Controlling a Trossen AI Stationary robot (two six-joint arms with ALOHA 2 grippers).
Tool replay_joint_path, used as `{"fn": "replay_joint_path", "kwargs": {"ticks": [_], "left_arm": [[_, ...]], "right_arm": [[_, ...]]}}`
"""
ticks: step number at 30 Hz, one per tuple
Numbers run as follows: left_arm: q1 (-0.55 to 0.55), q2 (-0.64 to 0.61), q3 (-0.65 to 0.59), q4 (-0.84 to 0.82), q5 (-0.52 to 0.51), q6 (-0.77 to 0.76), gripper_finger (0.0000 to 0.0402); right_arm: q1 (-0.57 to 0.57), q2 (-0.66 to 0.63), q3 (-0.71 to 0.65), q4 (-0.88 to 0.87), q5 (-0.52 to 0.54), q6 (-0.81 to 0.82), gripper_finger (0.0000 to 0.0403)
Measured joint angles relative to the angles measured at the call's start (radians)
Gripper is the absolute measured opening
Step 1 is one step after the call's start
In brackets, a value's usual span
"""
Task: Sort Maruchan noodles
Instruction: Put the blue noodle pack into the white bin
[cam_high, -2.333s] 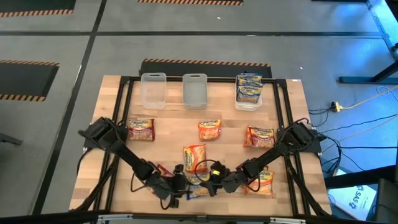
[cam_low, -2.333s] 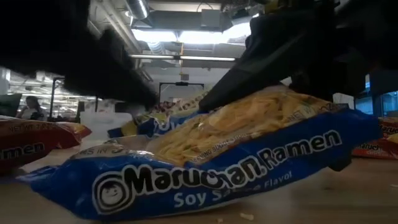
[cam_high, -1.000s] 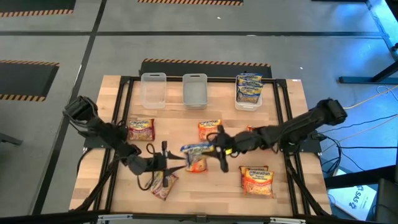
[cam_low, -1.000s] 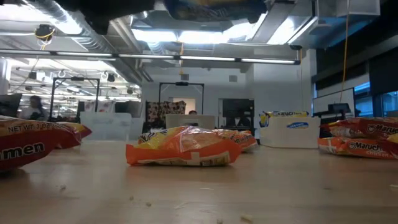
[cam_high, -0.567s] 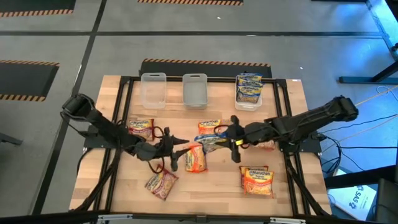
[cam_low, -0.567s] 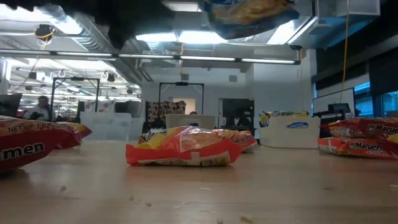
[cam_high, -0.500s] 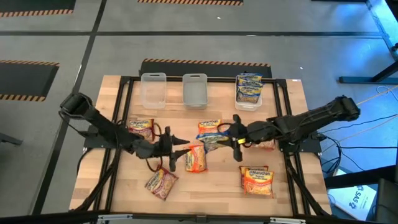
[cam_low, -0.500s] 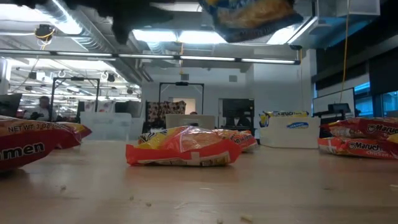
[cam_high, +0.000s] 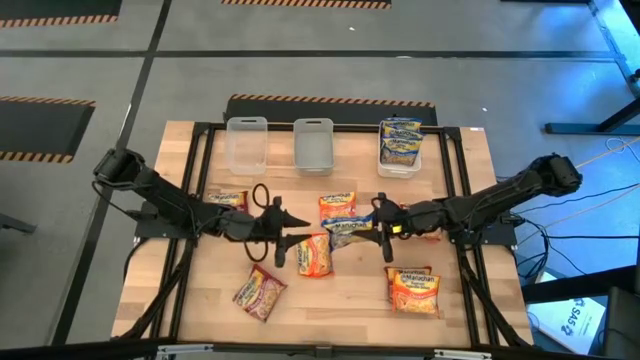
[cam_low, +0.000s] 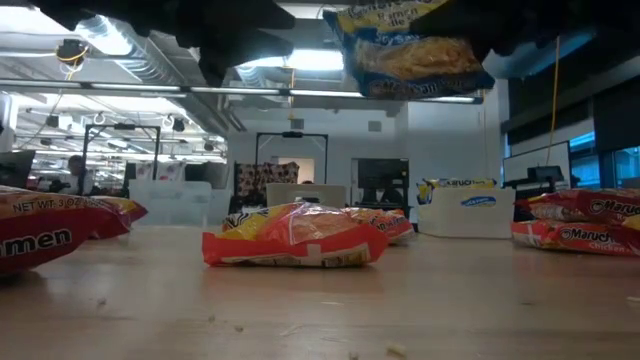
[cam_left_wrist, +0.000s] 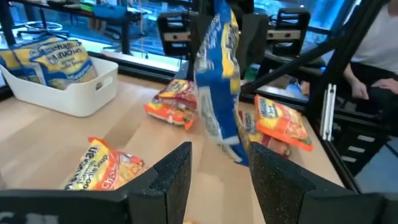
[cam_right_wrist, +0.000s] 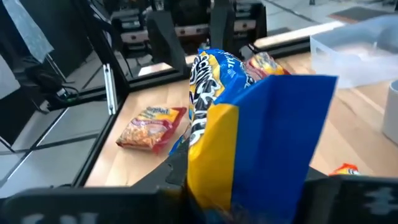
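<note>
Seen from above, a wooden tabletop fills the middle of the frame, with two dark arms reaching in from the left and right edges and nearly meeting at the centre. The right gripper is pinching a blue-and-yellow noodle packet, lifted clear of the wood just right of centre; from table height the packet hangs at the top of the frame, well above the surface. In the right wrist view the packet stands on edge between that gripper's fingers.

The left gripper sits just left of centre, its fingers spread apart and holding nothing, pointed toward the hanging packet.

Three bins line the upper edge of the tabletop: two clear empty ones at upper left and upper centre, and a white bin at upper right, already holding blue-and-yellow packets. Orange and reddish packets lie scattered around the middle and lower areas.

The step in hand appears to be passing the blue packet to the left gripper. Done well, the right arm should hold the packet steady between the left gripper's fingers, then release once the left has closed on it. Both arms are stretched long and high.
</note>
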Motion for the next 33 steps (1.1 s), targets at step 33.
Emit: {"fn": "replay_joint_path", "kwargs": {"ticks": [33], "left_arm": [[0.133,0.135,0.001,0.214,0.317,-0.024,0.0277]], "right_arm": [[0.000,0.417,0.171,0.432,0.036,-0.188,0.0103]]}}
